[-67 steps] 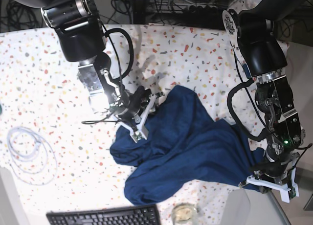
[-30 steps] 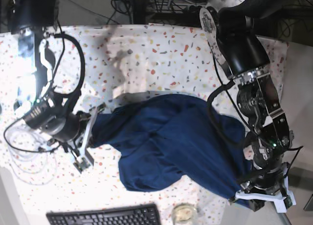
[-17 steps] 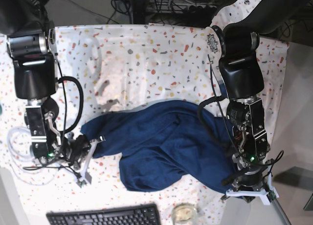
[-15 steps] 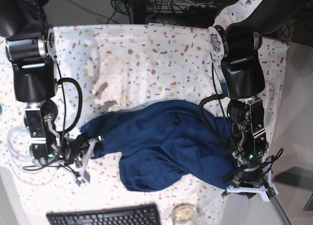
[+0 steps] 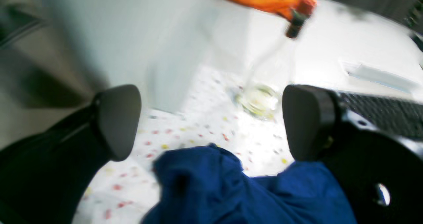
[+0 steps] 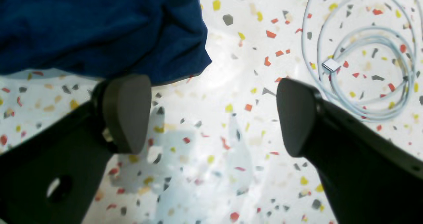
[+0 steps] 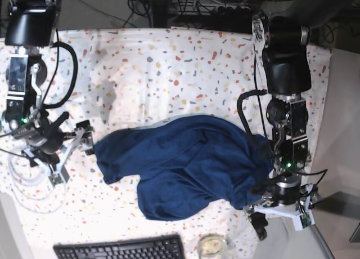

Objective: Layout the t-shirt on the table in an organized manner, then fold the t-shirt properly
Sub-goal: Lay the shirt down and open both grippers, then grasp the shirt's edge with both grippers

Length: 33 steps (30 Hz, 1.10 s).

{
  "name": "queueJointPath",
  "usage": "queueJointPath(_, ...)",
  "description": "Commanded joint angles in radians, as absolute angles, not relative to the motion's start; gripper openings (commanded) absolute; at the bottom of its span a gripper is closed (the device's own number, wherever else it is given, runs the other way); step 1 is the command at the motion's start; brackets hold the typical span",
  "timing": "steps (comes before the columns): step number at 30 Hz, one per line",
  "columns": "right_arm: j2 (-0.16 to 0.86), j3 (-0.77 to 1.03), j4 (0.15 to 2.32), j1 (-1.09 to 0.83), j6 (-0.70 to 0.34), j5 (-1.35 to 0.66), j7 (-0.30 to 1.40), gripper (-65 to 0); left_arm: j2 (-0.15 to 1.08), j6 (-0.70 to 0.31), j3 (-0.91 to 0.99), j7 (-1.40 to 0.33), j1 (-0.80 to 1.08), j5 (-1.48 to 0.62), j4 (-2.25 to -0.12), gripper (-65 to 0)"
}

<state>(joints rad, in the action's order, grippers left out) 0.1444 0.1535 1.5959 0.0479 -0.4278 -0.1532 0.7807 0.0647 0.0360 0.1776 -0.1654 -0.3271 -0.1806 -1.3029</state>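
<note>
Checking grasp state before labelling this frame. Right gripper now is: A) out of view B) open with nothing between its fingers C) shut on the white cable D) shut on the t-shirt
B: in the right wrist view the right gripper has its fingers wide apart over bare table, with the t-shirt edge lying just past them, ungripped.

Both arms are black and chunky, with round joints. The left arm [image 7: 287, 67] has a white ring with tiny marks near its top and a small green light low down. Black cables loop along both arms. The left claw [image 5: 211, 121] has two dark grey rounded pads. The right claw [image 6: 211, 115] has matching pads, with white plastic parts by it.
</note>
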Motion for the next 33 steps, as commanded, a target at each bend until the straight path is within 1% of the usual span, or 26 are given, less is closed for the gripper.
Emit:
queueJointPath(1, 0.151, 0.173, 1.638, 0.028, -0.429, -0.159, 0.768, -9.5, 0.067, 0.025, 0.176, -0.186, -0.275, -0.179, -1.4, 0.0)
queueJointPath(4, 0.151, 0.196, 1.678, -0.045, -0.43, -0.159, 0.766, -9.5, 0.042, 0.025, 0.165, -0.343, -0.099, -0.183, -1.589, -2.6)
queueJointPath(6, 0.15, 0.206, 1.681, -0.076, -0.43, -0.16, 0.765, -9.5, 0.004, 0.021, 0.177, -0.389, 0.001, -0.228, -1.639, -3.8)
queueJointPath(8, 0.139, 0.206, 1.673, -0.099, -0.43, -0.176, 0.728, -9.5, 0.001, 0.018, 0.179, -0.386, 0.079, -0.294, -1.647, -4.1)
queueJointPath(10, 0.13, 0.223, 1.659, -0.134, -0.43, -0.205, 0.657, -9.5, 0.002, 0.018, 0.179, -0.386, 0.143, -0.404, -1.63, -3.9)
queueJointPath(13, 0.13, 0.219, 1.65, -0.16, -0.43, -0.239, 0.582, -9.5, 0.018, 0.018, 0.179, -0.384, 0.188, -0.556, -1.572, -3.9)
queueJointPath(15, 0.13, 0.217, 1.649, -0.176, -0.43, -0.259, 0.579, -9.5, 0.036, 0.018, 0.179, -0.355, 0.193, -0.633, -1.512, -4.1)
queueJointPath(17, 0.13, 0.217, 1.649, -0.18, -0.43, -0.266, 0.579, -9.5, 0.044, 0.018, 0.179, -0.283, 0.193, -0.685, -1.449, -4.1)
queueJointPath(20, 0.13, 0.217, 1.646, -0.183, -0.43, -0.266, 0.578, -9.5, 0.044, 0.018, 0.174, -0.213, 0.179, -0.699, -1.359, -4.1)
queueJointPath(24, 0.13, 0.217, 1.616, -0.18, -0.43, -0.266, 0.575, -9.5, 0.045, 0.018, 0.165, -0.209, 0.114, -0.699, -1.265, -4.1)
queueJointPath(27, 0.128, 0.217, 1.537, -0.147, -0.43, -0.266, 0.572, -9.5, 0.041, 0.018, 0.162, -0.208, 0.047, -0.699, -1.198, -4.1)
queueJointPath(33, 0.13, 0.216, 1.379, -0.05, -0.432, -0.265, 0.572, -9.5, 0.053, 0.018, 0.042, -0.202, -0.091, -0.699, -1.049, -4.8)
